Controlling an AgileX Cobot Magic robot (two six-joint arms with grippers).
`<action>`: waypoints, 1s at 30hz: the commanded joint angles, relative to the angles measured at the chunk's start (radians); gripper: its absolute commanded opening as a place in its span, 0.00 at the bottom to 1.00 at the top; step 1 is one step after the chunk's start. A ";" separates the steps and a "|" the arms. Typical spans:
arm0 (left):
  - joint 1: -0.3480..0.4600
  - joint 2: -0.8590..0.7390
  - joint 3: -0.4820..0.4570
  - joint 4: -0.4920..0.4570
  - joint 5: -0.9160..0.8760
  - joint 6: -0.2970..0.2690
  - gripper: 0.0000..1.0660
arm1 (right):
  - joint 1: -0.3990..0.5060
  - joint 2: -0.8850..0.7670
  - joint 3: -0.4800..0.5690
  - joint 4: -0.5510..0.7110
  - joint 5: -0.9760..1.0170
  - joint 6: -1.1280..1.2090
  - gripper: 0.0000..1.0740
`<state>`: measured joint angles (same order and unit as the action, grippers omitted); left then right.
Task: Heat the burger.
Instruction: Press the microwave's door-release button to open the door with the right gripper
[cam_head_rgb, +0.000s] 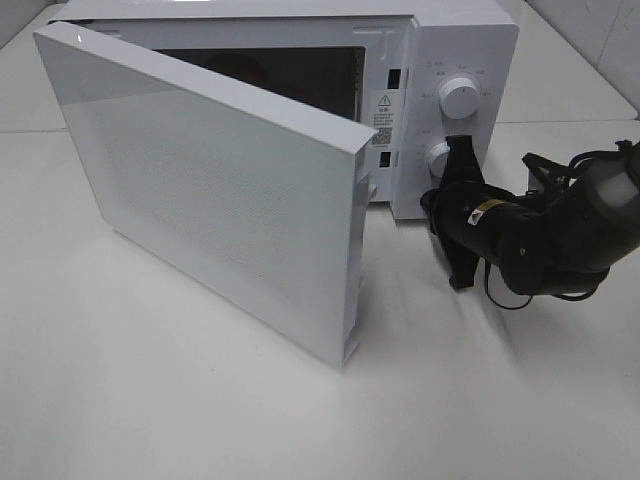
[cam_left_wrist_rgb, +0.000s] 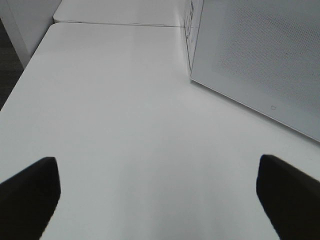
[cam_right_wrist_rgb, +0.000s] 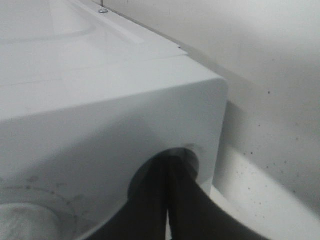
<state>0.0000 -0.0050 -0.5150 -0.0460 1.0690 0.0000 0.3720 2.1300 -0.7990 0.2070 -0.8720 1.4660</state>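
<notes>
Standing on the white surface (cam_head_rgb: 150, 400), the white box-shaped microwave oven (cam_head_rgb: 440, 60) has its flat white door (cam_head_rgb: 220, 190) swung open toward the left of the exterior high view. The door panel carries a fine dotted screen and hides most of the dark cavity behind it.

The control panel on the oven's right side carries two round white knobs, an upper knob (cam_head_rgb: 459, 97) and a lower knob (cam_head_rgb: 437, 158). A small warning label (cam_head_rgb: 384, 105) sits on the frame between the cavity and the panel.

Right gripper (cam_head_rgb: 458, 150): the black fingers (cam_right_wrist_rgb: 172, 200) are clenched together with nothing between them. Their tips are below the lower knob, at a dark round recess, close to the panel's outer corner. Whether they touch the panel cannot be told. The black arm extends in from the right of the exterior high view.

Left gripper (cam_left_wrist_rgb: 155, 165): the black fingers (cam_left_wrist_rgb: 30, 195) are released and spread wide, holding nothing. They hover over bare surface, with the open door (cam_left_wrist_rgb: 260, 65) ahead and to one side.

Burger: not seen in any view. Whether it lies inside the cavity, screened by the door, cannot be told.
</notes>
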 joint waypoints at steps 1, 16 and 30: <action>0.002 -0.017 -0.001 -0.001 0.003 0.000 0.94 | -0.010 -0.048 -0.080 -0.013 -0.132 -0.005 0.00; 0.002 -0.017 -0.001 -0.001 0.003 0.000 0.94 | 0.046 -0.063 0.007 0.029 -0.110 0.009 0.00; 0.002 -0.017 -0.001 -0.001 0.003 0.000 0.94 | 0.064 -0.091 0.090 0.035 -0.097 0.018 0.00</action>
<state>0.0000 -0.0050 -0.5150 -0.0460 1.0690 0.0000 0.4350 2.0610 -0.7160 0.2510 -0.9520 1.4840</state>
